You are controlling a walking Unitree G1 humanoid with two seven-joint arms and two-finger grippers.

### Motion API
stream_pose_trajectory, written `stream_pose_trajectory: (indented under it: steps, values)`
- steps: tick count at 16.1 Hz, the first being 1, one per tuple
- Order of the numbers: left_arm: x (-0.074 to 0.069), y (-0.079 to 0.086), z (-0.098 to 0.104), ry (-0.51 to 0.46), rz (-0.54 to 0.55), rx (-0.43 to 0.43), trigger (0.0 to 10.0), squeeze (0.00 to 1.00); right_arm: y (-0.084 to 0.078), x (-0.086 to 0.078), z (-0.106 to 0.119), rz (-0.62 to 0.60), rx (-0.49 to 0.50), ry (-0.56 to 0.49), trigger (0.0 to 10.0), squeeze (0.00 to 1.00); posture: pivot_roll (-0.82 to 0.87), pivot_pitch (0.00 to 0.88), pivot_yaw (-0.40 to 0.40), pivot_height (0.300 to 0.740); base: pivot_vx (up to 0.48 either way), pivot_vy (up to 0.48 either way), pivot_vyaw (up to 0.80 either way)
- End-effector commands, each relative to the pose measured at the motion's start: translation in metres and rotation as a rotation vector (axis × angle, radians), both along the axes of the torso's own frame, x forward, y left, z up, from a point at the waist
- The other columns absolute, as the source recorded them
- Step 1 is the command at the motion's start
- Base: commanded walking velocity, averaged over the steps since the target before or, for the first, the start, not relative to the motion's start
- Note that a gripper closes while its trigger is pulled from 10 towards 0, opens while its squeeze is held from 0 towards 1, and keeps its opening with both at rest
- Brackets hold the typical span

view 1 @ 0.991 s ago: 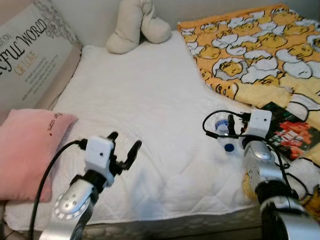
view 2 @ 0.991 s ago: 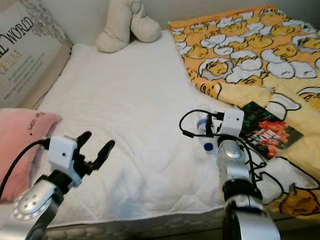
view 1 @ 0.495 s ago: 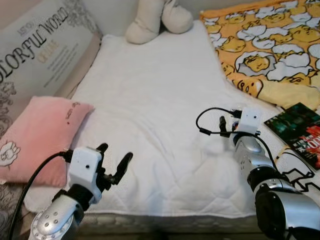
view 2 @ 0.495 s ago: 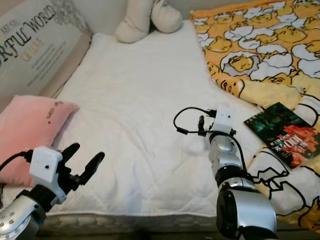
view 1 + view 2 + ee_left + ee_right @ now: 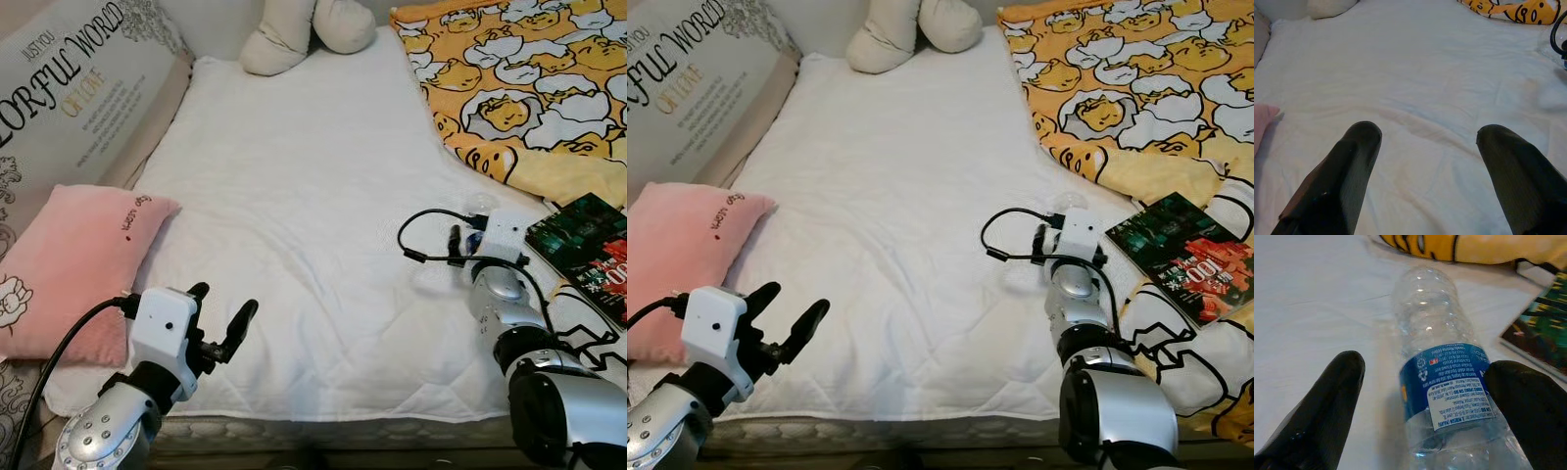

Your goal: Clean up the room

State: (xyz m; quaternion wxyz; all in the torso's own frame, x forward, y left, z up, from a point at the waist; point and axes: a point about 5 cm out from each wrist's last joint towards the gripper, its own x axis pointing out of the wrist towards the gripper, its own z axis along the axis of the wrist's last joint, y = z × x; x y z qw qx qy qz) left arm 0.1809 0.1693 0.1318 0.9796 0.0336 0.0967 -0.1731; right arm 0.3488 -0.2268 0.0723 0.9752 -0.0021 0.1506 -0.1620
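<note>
A clear plastic bottle (image 5: 1442,362) with a blue label lies on its side on the white mattress (image 5: 304,186), beside the yellow blanket. My right gripper (image 5: 1426,366) is open and straddles it, one black finger on each side; the right-hand finger (image 5: 1528,401) sits at the label's edge. In the eye views that gripper (image 5: 468,233) rests low on the bed and only the bottle's end (image 5: 477,204) peeks past the wrist. My left gripper (image 5: 224,300) hovers open over the mattress's near edge, holding nothing.
A dark book (image 5: 586,247) lies right of the bottle on the yellow egg-print blanket (image 5: 529,88). A pink pillow (image 5: 78,264) and a large lettered cushion (image 5: 69,98) line the left side. A beige plush toy (image 5: 294,29) sits at the head.
The camera has swung, shifting the whole picture. My right gripper has stayed at the bottle, which is now mostly hidden behind the wrist. The left gripper remains open.
</note>
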Motion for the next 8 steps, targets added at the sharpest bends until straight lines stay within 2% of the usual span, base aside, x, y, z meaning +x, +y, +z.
stream_pose_trajectory:
  steps: [1, 3, 4, 8]
  values:
    - [-0.001, 0.003, 0.002, 0.005, 0.0, 0.015, 10.0, 0.0, 0.005, -0.003, -0.007, -0.005, 0.016, 0.036, 10.0, 0.0, 0.08, 0.077, 0.237, 0.731, 0.0, 0.0, 0.0]
    - [-0.005, -0.003, 0.0, 0.028, -0.05, -0.012, 10.0, 0.0, 0.002, -0.007, -0.012, -0.023, 0.013, 0.063, 10.0, 0.0, 0.08, 0.074, 0.239, 0.731, 0.0, 0.0, 0.0]
    - [-0.011, -0.008, -0.002, 0.047, -0.118, -0.014, 10.0, 0.0, -0.001, -0.009, -0.016, -0.036, -0.001, 0.095, 10.0, 0.0, 0.08, 0.074, 0.24, 0.731, 0.0, 0.0, 0.0]
    - [-0.01, -0.009, -0.003, 0.069, -0.119, -0.048, 10.0, 0.0, -0.003, -0.014, -0.024, -0.056, 0.041, 0.16, 10.0, 0.0, 0.08, 0.074, 0.238, 0.731, 0.0, 0.0, 0.0]
